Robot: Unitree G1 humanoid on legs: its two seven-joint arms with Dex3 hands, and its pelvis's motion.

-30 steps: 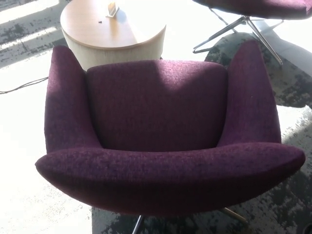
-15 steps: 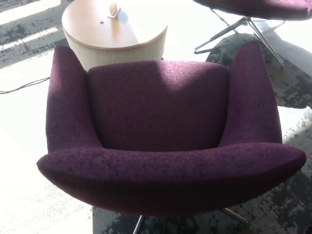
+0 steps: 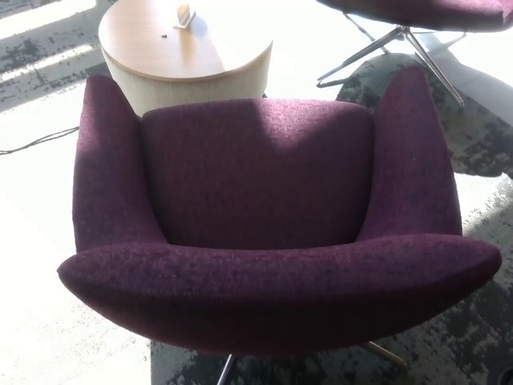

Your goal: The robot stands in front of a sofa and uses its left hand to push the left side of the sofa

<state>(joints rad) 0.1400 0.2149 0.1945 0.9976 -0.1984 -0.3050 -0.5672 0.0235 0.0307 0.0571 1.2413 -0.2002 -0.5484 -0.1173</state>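
A purple fabric sofa chair (image 3: 264,216) fills the middle of the head view, seen from behind and above. Its curved backrest (image 3: 280,293) runs across the bottom, nearest to me. The left armrest (image 3: 104,168) rises at picture left and the right armrest (image 3: 413,160) at picture right, with the seat cushion (image 3: 256,172) between them. Thin metal legs (image 3: 226,369) show under the backrest. Neither of my hands nor any part of my arms shows in this view.
A round wooden side table (image 3: 172,48) with a small object (image 3: 185,14) on top stands just beyond the sofa at upper left. A second purple chair on metal legs (image 3: 401,40) is at upper right. A dark cable (image 3: 36,143) lies on the sunlit floor at left.
The whole picture has shifted by a few pixels back and forth, so the camera moved slightly. The sofa itself has not visibly moved.
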